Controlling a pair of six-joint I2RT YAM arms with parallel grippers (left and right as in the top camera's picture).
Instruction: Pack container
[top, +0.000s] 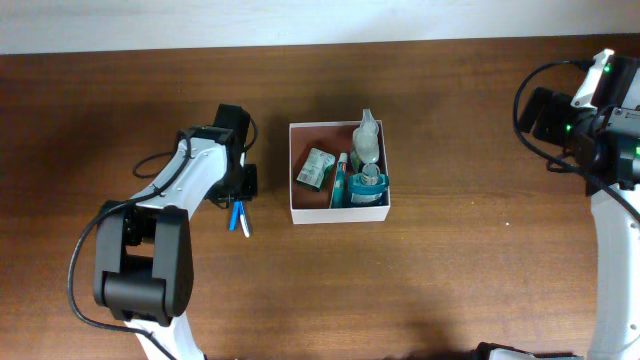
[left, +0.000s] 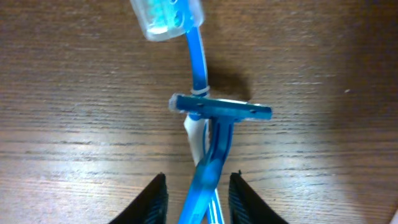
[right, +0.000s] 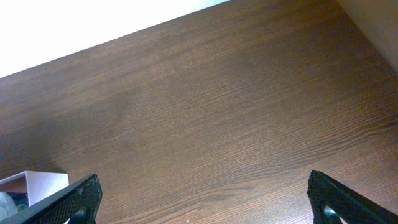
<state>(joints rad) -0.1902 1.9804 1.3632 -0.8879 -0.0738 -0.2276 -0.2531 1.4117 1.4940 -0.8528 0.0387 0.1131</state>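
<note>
A blue razor (left: 221, 111) lies on the wooden table (left: 74, 124). Beneath the razor, crossing it, lies a blue-and-white toothbrush (left: 198, 62) with a clear cap. Well right of the razor in the overhead view sit a green-and-white packet (top: 315, 168) and a clear bottle (top: 367, 140).

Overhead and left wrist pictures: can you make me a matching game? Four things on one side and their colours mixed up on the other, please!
Things:
1. razor
2. toothbrush cap
3. packet
4. container

Colours:
A. green and white
B. see-through
C. white walls, reddish-brown inside
D. blue

Right pairs: 1-D, 2-B, 3-A, 4-C.
</note>
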